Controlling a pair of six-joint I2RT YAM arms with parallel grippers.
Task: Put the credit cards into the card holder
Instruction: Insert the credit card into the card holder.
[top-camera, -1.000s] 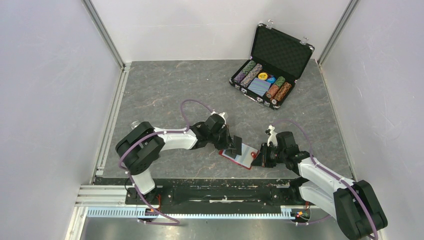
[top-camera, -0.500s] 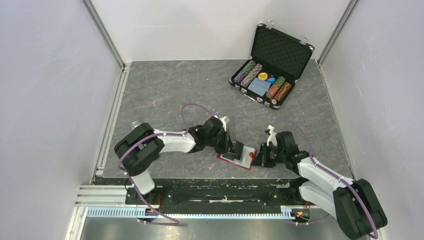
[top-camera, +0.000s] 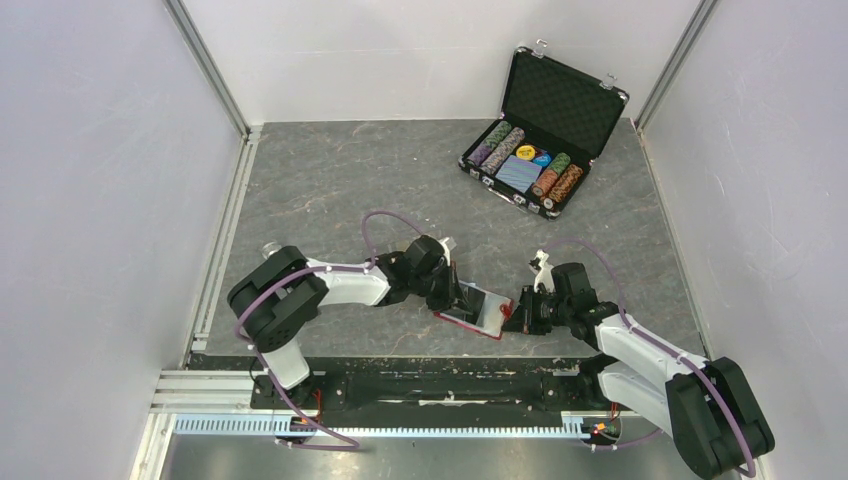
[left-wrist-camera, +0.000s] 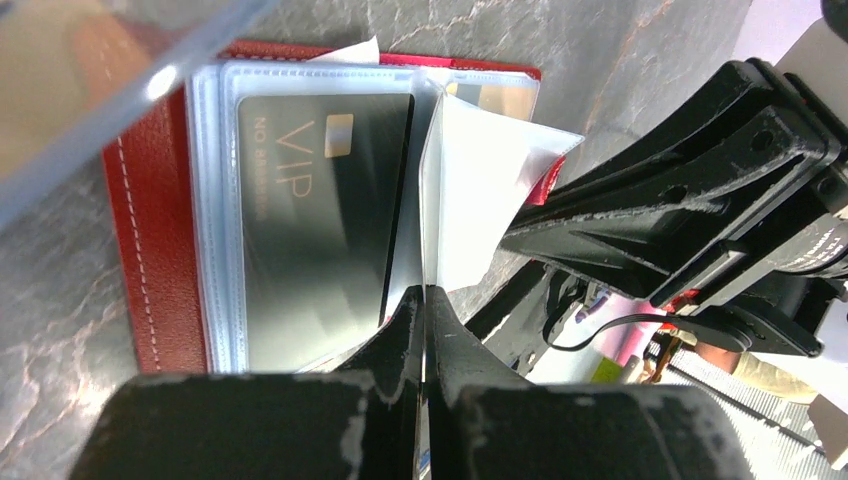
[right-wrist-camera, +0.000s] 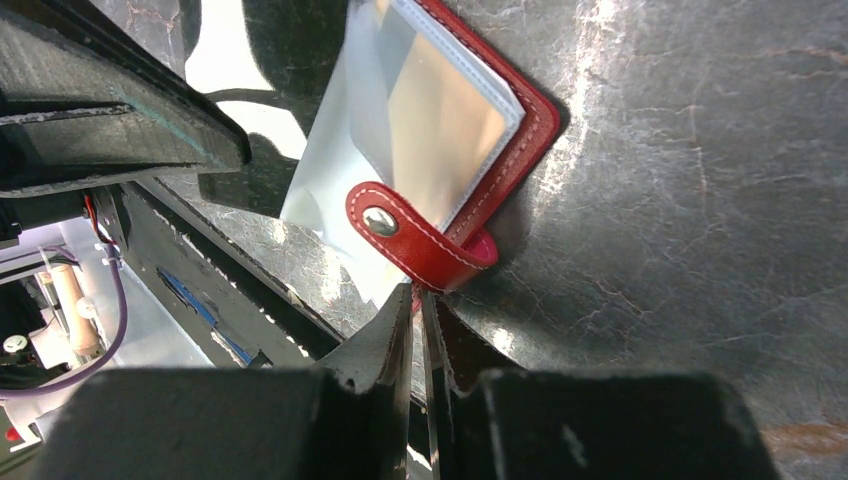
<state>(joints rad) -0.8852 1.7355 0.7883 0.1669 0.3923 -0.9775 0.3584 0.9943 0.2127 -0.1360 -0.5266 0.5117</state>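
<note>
The red card holder (top-camera: 480, 312) lies open on the grey table near its front edge, between both grippers. In the left wrist view its clear sleeves (left-wrist-camera: 225, 200) show a black VIP card (left-wrist-camera: 320, 220) lying inside one, and a gold card (left-wrist-camera: 492, 95) behind another. My left gripper (left-wrist-camera: 425, 300) is shut on a thin clear sleeve leaf that stands up edge-on. My right gripper (right-wrist-camera: 418, 296) is shut on the lower edge of the red snap tab (right-wrist-camera: 420, 245) at the holder's right end. Both grippers also show from above, left (top-camera: 458, 297) and right (top-camera: 513, 312).
An open black chip case (top-camera: 572, 100) with poker chips and a blue patterned deck (top-camera: 518, 172) stands at the far right. A blurred clear plastic edge (left-wrist-camera: 110, 100) crosses the top-left corner of the left wrist view. White walls enclose the table.
My left gripper has moved a little toward the front edge of the table, and the sleeve leaves have shifted with it. The right gripper has stayed on the tab.
</note>
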